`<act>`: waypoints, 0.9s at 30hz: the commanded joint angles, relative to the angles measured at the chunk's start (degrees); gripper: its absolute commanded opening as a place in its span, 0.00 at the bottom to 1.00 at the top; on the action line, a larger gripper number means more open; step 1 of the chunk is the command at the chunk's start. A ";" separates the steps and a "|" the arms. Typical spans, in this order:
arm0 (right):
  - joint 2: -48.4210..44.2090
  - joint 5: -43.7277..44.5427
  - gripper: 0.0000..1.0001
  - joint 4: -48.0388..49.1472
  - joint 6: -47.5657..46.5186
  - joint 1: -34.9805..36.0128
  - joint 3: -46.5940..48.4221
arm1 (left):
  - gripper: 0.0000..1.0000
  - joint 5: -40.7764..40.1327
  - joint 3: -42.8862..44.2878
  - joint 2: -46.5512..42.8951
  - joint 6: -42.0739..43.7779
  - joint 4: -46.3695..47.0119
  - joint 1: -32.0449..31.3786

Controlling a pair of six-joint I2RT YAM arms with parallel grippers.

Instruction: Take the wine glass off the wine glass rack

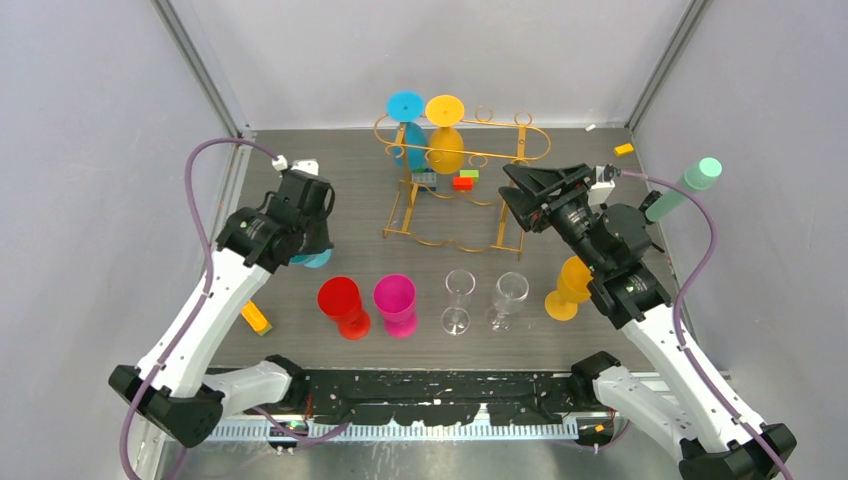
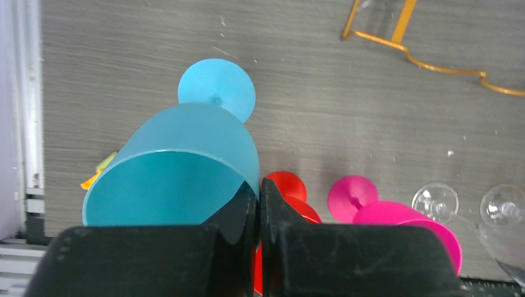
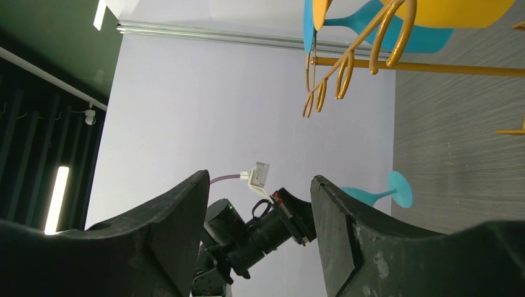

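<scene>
The gold wire wine glass rack (image 1: 460, 190) stands at the back middle of the table. A blue wine glass (image 1: 405, 104) and a yellow wine glass (image 1: 444, 109) hang upside down from its left end. My left gripper (image 1: 310, 245) is shut on the rim of a light blue wine glass (image 2: 179, 167) at the table's left; its foot (image 2: 216, 90) is well above the tabletop. By the rack's right end my right gripper (image 1: 508, 185) is open and holds nothing. In the right wrist view the rack's rail (image 3: 384, 62) and both hanging glasses sit above my open fingers (image 3: 186, 210).
A red (image 1: 342, 303), a pink (image 1: 396, 302), two clear (image 1: 458, 300) (image 1: 508, 298) and an orange glass (image 1: 570, 288) stand in a front row. Small blocks (image 1: 462, 181) lie under the rack, an orange one (image 1: 257, 317) front left. A mint cylinder (image 1: 690, 185) sticks in at right.
</scene>
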 commanded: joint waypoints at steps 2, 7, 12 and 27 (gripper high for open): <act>-1.14 1.01 0.66 0.95 -1.27 0.23 0.14 | 0.00 11.32 -2.09 3.62 2.08 4.81 0.63; -1.56 1.23 0.66 0.33 -1.27 0.24 0.02 | 0.00 17.15 -0.63 10.67 4.69 4.83 0.63; -2.32 1.23 0.66 -0.19 -1.44 0.23 0.07 | 0.00 18.43 1.26 17.13 5.72 4.68 0.63; -4.36 3.04 0.66 -2.45 -2.59 0.23 -0.27 | 0.02 21.44 5.39 25.70 7.06 3.91 0.63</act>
